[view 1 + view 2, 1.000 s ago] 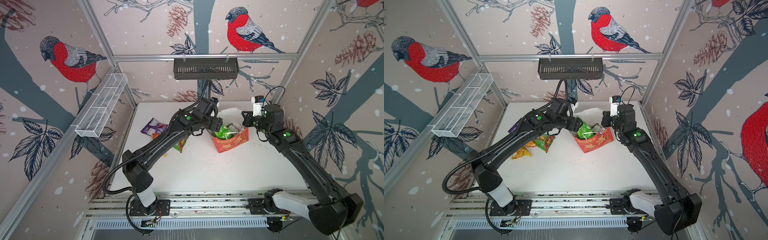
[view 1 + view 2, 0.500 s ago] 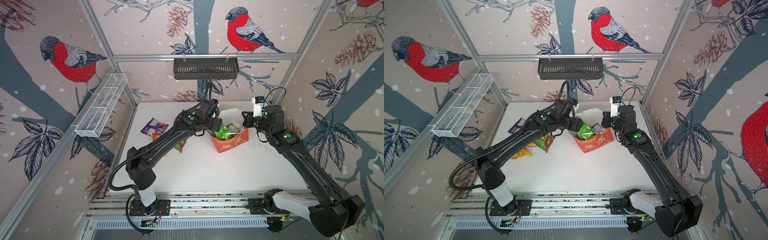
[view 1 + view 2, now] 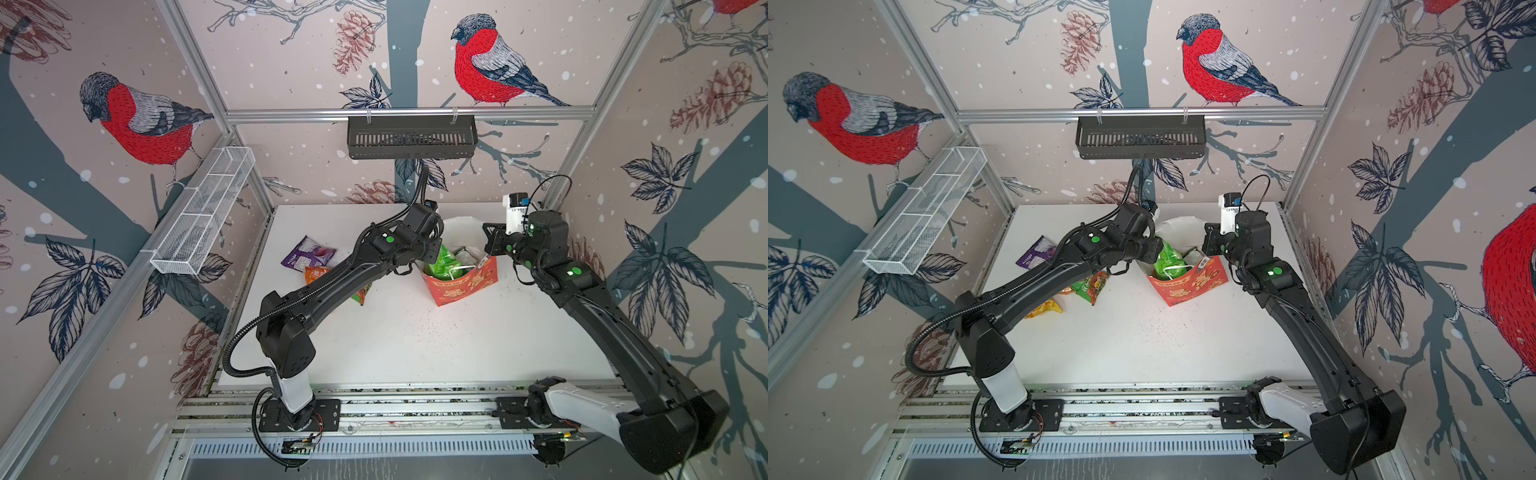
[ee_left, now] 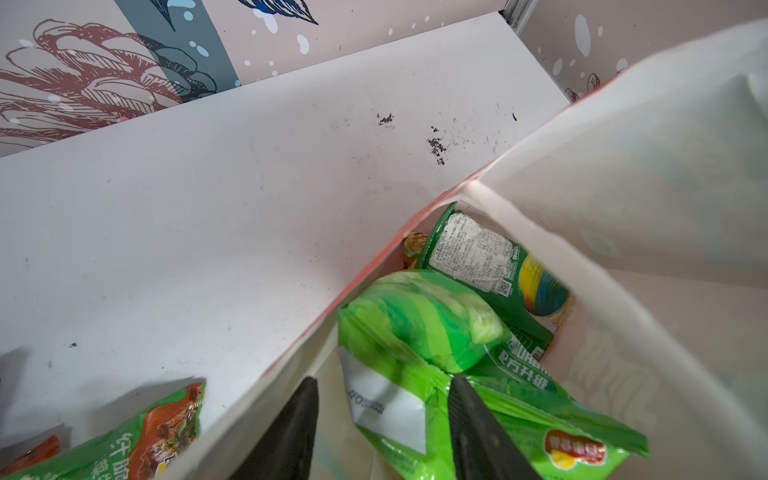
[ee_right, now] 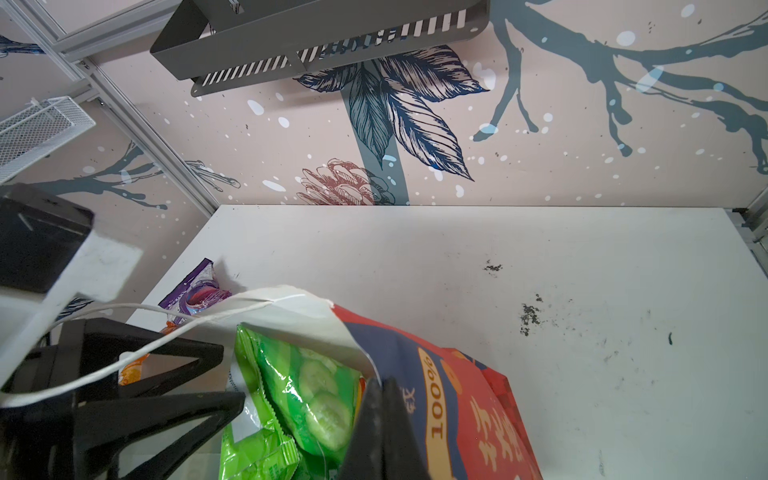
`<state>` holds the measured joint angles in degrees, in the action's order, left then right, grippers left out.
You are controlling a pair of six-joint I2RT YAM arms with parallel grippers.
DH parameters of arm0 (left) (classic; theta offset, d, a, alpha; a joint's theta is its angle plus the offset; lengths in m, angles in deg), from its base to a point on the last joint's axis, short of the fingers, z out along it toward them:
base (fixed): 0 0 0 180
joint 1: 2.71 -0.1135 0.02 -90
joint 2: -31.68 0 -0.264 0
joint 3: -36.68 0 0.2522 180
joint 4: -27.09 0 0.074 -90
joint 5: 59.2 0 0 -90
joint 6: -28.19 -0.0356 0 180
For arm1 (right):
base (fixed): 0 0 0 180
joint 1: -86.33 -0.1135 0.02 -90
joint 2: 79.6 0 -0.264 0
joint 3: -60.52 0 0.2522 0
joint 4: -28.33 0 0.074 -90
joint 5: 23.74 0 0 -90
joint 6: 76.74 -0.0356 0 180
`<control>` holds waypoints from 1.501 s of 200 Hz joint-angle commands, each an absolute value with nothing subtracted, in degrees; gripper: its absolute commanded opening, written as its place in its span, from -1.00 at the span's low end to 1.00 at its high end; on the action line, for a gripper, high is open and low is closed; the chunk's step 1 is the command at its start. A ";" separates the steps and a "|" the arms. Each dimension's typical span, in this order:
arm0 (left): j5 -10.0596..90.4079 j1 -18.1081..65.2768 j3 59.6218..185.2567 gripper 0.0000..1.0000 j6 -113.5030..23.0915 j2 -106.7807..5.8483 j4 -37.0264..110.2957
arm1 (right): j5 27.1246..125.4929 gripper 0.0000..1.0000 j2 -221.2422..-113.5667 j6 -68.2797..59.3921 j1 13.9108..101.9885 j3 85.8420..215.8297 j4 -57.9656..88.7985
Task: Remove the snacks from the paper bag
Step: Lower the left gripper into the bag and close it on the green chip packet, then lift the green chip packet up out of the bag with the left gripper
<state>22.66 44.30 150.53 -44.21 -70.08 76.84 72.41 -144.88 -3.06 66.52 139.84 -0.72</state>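
The red paper bag (image 3: 461,282) (image 3: 1187,286) stands open at the table's back middle. Inside, my left gripper (image 4: 384,399) is open. Its fingers straddle the white-patched end of a bright green packet (image 4: 386,415); one finger touches it and the other stands apart. A second green packet (image 4: 478,253) lies deeper in the bag. My right gripper (image 5: 382,395) is shut on the bag's rim (image 5: 419,374) on the right side. Left of the bag, purple (image 3: 309,257), orange (image 3: 316,274), yellow (image 3: 1046,307) and green-red (image 3: 1092,286) packets lie on the table.
A black slotted basket (image 3: 411,137) hangs on the back wall and a white wire basket (image 3: 203,212) on the left wall. Dark crumbs (image 5: 528,316) dot the white table behind the bag. The bag's white cord handle (image 5: 166,340) hangs clear of my left gripper.
My left gripper's jaws have narrowed around the green packet inside the bag, and that arm has lowered slightly. The right gripper and the bag have stayed put.
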 commanded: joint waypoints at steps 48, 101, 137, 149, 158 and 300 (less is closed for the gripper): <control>19.92 45.02 150.88 -0.09 -43.97 -71.68 73.64 | 74.00 -1.00 -144.96 -3.46 66.02 140.29 4.98; 18.67 45.02 150.63 -0.32 -43.98 -72.71 73.11 | 73.91 -0.99 -144.84 -3.45 65.94 139.89 5.25; 18.20 45.02 150.55 -0.59 -43.90 -73.15 72.94 | 73.85 -0.99 -144.72 -3.47 65.94 139.67 5.33; 18.16 45.02 150.55 -0.61 -43.88 -73.20 72.85 | 73.74 -0.99 -144.71 -3.45 65.94 139.59 5.34; 18.37 45.02 150.59 -0.71 -44.07 -73.17 72.85 | 73.73 -0.99 -144.68 -3.46 65.93 139.50 5.49; 16.36 46.86 147.28 -1.00 -45.62 -66.94 71.39 | 70.30 -0.99 -145.81 -4.92 66.07 139.49 4.55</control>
<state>18.16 46.61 149.05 -45.28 -69.82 73.65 71.53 -145.49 -3.48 66.04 139.17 1.33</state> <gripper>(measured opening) 0.048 0.048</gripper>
